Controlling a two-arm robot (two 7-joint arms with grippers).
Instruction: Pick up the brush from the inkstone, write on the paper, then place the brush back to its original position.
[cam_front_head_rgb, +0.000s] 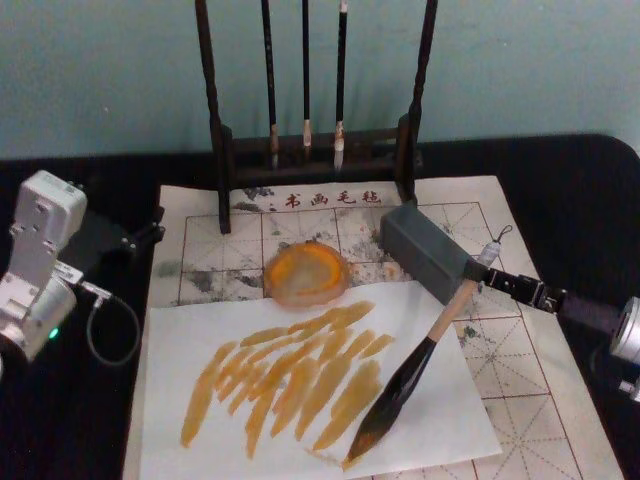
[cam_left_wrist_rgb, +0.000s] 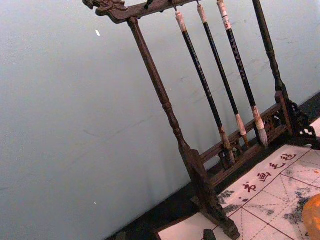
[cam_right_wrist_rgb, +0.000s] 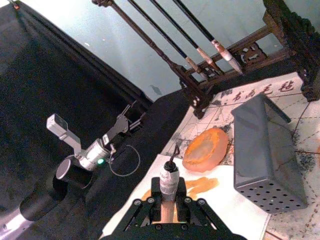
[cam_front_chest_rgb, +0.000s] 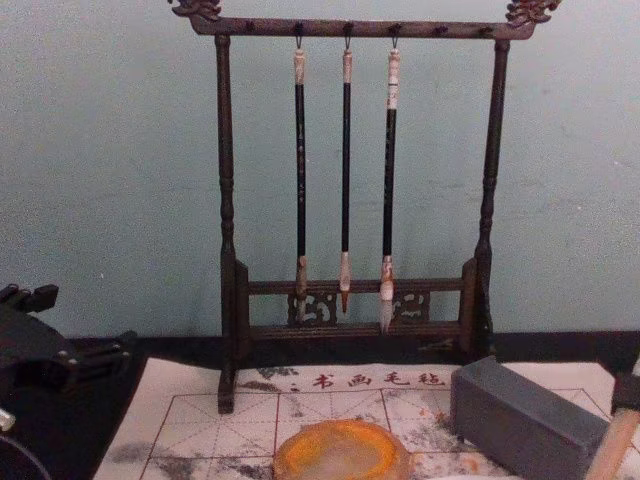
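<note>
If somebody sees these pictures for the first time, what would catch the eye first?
First, the broad orange strokes on the white sheet at the table's front, with the brush leaning over them, its pale handle held in the right gripper. Then the orange-rimmed inkstone just behind the sheet, and the tall dark stand at the back with three thin brushes hanging. The left gripper is parked at the left.

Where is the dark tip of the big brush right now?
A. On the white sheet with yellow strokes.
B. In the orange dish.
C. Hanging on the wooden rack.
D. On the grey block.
A: the brush slants down from the right claw, its dark tip on the white sheet beside the yellow strokes.
</note>
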